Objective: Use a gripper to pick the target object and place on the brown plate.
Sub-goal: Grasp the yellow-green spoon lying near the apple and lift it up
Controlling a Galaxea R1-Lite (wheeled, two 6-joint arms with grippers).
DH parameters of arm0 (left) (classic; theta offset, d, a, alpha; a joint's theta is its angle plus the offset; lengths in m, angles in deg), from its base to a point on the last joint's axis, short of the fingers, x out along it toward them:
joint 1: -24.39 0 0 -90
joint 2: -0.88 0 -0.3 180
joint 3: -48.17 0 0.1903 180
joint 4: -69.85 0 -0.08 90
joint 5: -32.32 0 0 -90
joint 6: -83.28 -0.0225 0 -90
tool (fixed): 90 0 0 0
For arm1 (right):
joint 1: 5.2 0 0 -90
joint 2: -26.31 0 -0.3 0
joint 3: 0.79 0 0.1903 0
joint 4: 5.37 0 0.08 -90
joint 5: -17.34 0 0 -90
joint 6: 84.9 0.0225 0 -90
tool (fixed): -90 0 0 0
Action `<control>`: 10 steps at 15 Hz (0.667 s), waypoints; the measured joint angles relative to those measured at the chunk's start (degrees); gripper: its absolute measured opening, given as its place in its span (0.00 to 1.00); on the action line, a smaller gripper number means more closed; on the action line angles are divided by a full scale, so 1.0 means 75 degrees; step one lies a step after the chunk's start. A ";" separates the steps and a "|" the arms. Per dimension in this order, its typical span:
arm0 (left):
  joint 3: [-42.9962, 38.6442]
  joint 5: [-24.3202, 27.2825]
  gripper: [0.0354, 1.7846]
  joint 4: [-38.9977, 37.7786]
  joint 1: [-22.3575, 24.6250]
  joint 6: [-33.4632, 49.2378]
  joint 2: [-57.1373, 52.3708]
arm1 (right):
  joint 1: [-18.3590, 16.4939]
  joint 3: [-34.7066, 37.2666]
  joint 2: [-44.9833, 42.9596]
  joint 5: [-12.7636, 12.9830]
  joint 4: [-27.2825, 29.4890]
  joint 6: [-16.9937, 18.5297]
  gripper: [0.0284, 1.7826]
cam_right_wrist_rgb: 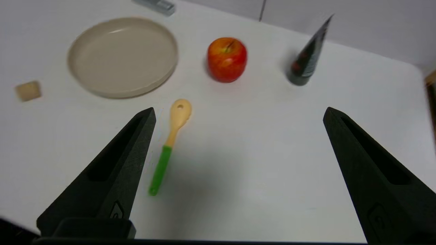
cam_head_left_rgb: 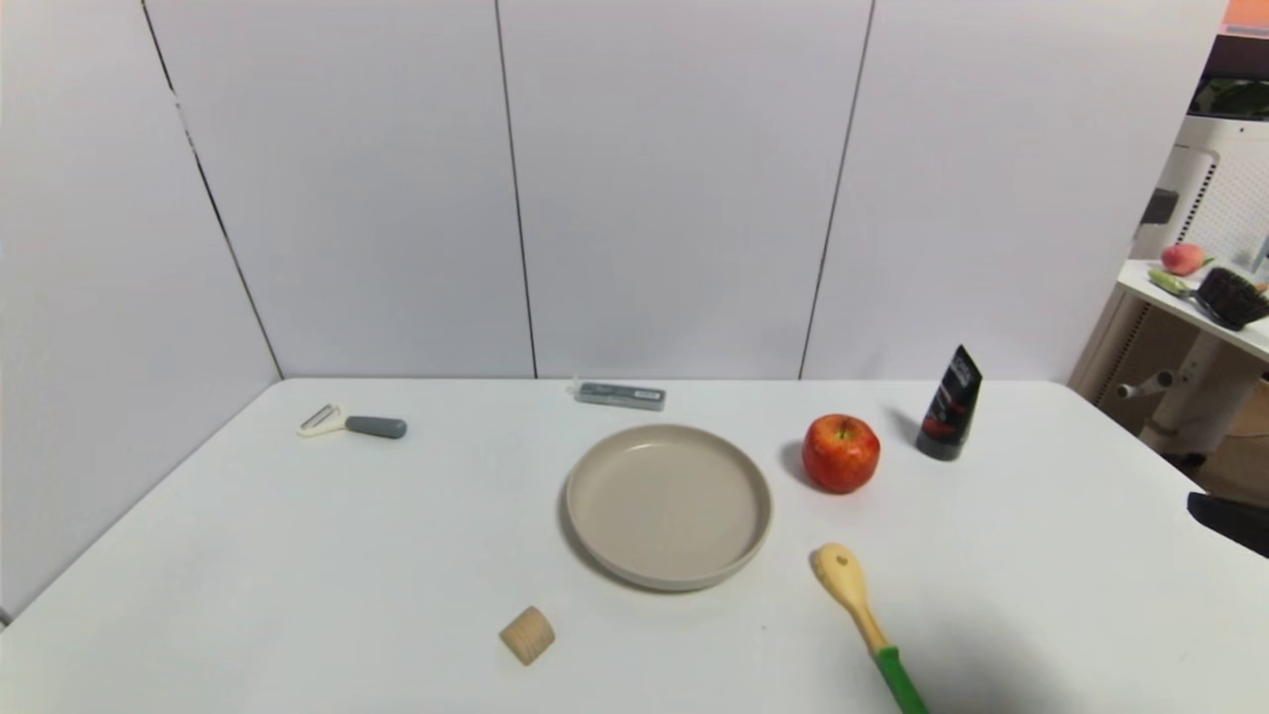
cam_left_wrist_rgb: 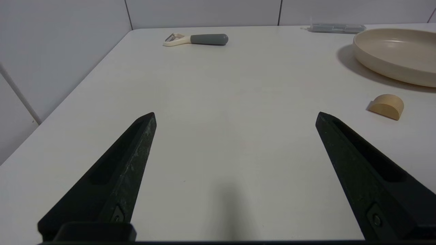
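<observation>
The light-wood spoon [cam_head_left_rgb: 859,609] with a hole in its bowl and a green handle end lies on the white table, front right of the beige-tan plate [cam_head_left_rgb: 668,504]. In the right wrist view the spoon [cam_right_wrist_rgb: 169,145] lies beside one fingertip [cam_right_wrist_rgb: 146,119] of my right gripper [cam_right_wrist_rgb: 238,114], which is open and empty above the table. The plate [cam_right_wrist_rgb: 122,56] shows beyond it. A black part at the head view's right edge [cam_head_left_rgb: 1229,521] may be the right arm. My left gripper [cam_left_wrist_rgb: 235,117] is open and empty over bare table, with the plate [cam_left_wrist_rgb: 395,54] off to one side.
A red apple [cam_head_left_rgb: 841,452] and a black tube [cam_head_left_rgb: 950,405] stand right of the plate. A small wooden cylinder [cam_head_left_rgb: 527,635] lies front left of it. A grey-handled peeler [cam_head_left_rgb: 355,424] and a grey flat case [cam_head_left_rgb: 621,396] lie toward the back wall.
</observation>
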 joint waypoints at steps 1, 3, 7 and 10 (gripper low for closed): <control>0.0000 -0.0003 0.94 0.0000 0.0000 -0.0003 0.0000 | 0.0255 -0.0723 0.0585 -0.0081 0.0886 0.0153 0.95; 0.0000 -0.0005 0.94 0.0000 0.0003 -0.0003 0.0000 | 0.0868 -0.1715 0.1640 -0.0151 0.2396 0.0447 0.95; 0.0000 -0.0005 0.94 0.0000 0.0003 0.0002 0.0000 | 0.1591 -0.2645 0.3316 -0.0182 0.3690 0.0642 0.95; 0.0000 -0.0005 0.94 0.0000 0.0003 0.0002 0.0000 | 0.1902 -0.3238 0.4371 -0.0055 0.3803 0.1354 0.95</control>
